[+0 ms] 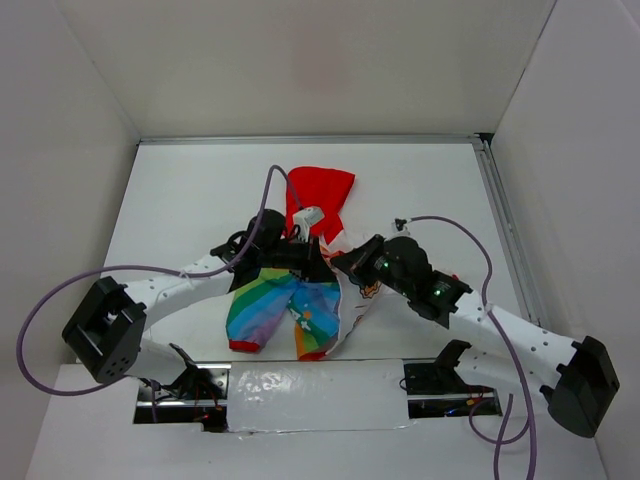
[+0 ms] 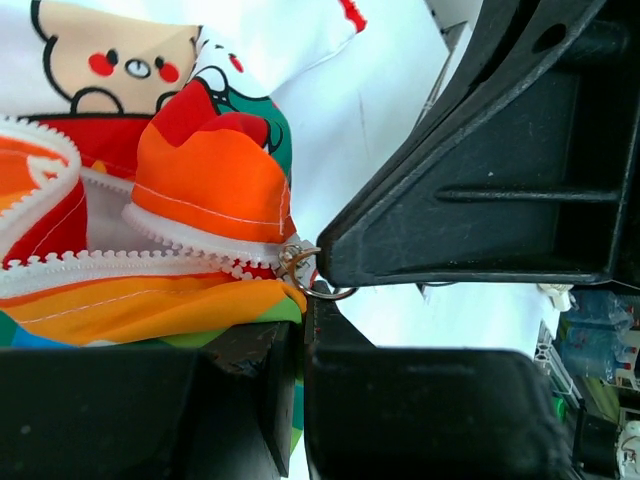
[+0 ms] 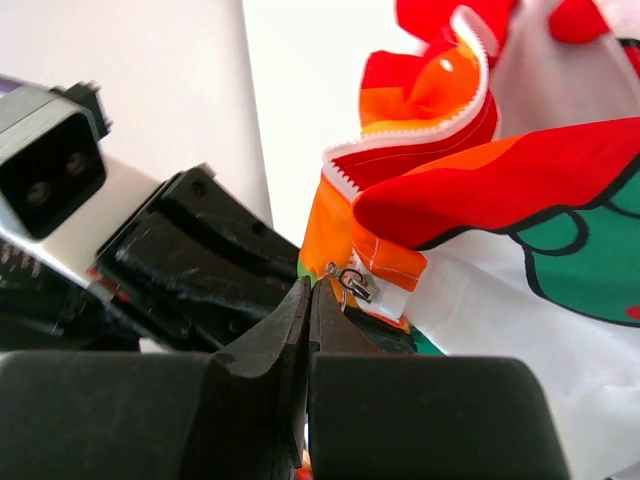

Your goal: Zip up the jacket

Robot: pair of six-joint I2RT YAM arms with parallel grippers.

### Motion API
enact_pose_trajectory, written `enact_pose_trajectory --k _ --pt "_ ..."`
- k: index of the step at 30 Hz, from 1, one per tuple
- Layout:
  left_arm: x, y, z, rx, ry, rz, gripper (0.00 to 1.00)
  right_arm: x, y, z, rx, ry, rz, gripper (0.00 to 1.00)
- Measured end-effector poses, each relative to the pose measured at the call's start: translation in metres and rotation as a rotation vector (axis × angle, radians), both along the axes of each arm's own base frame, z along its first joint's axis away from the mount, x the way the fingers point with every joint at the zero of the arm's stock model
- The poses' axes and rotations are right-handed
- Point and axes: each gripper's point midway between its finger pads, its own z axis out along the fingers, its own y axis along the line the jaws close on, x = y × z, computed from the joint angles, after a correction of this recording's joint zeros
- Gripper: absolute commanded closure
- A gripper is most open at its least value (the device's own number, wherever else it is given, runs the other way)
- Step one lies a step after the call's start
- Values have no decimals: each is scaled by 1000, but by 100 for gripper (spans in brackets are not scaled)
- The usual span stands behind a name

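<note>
The jacket (image 1: 285,305) lies mid-table, rainbow stripes toward me, red hood (image 1: 320,195) at the far end, front open showing white lining. My left gripper (image 1: 308,262) is shut on the jacket's orange-green bottom edge (image 2: 240,300), just beside the zipper slider (image 2: 292,260). My right gripper (image 1: 347,263) meets it from the right, shut on the slider's small metal ring (image 3: 338,275); its tip shows in the left wrist view (image 2: 330,265). The white zipper teeth (image 2: 120,265) part above the slider. The left gripper (image 3: 200,255) shows in the right wrist view.
White walls close in the table (image 1: 200,200) on three sides. A metal rail (image 1: 500,220) runs along its right edge. Purple cables (image 1: 60,290) loop off both arms. A taped sheet (image 1: 310,395) lies between the arm bases.
</note>
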Motion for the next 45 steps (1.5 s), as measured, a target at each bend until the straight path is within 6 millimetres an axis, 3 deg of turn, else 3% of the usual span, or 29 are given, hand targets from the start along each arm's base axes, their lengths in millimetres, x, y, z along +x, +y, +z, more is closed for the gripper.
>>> enact_pose_trajectory --k 5,11,16,19,23,26,27,31,35,38,45 --pt "0 3 -9 21 11 15 100 4 4 -11 -35 58 -5 99" --pt "1 2 -5 9 -1 17 100 13 14 -2 -143 84 32 83" --pt "-25 1 -5 -33 76 -98 100 30 25 21 -142 25 41 64" --pt "-34 1 -4 -47 99 -138 100 39 32 28 -165 6 55 62" --pt "-29 2 1 -69 86 -138 100 45 36 25 -215 -2 72 54" --pt "-29 4 2 -76 102 -135 100 45 29 26 -254 -26 71 47" --pt "-28 5 3 -78 108 -133 100 44 25 29 -266 -39 65 38" --pt "-23 9 5 -91 117 -124 100 37 0 51 -288 -128 17 36" --pt "-18 12 10 -109 128 -115 100 13 -32 65 -271 -229 -11 38" --pt "-16 14 11 -117 127 -116 100 -7 -38 49 -271 -262 53 41" --pt "-19 13 14 -127 126 -134 100 -31 -17 -12 -301 -206 267 46"
